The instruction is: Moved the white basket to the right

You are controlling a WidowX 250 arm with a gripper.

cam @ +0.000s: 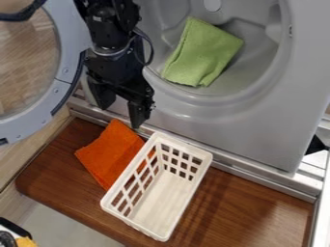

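The black gripper (120, 109) hangs at the upper left, in front of the machine's lower rim, with its two fingers spread apart and nothing between them. Below it and to its right, the white basket (162, 194) stands upright on the brown wooden board (251, 207). Its lattice sides surround an empty inside, and its long side slants from upper right to lower left. The basket's upper left rim lies close to the right fingertip, with a small gap seen between them.
An orange cloth (108, 154) lies on the board along the basket's left side, below the gripper. Behind, a green cloth (203, 52) rests in the grey drum opening (258, 72). The round door (64, 58) stands open at the left. A metal rail (248, 174) borders the board's back edge.
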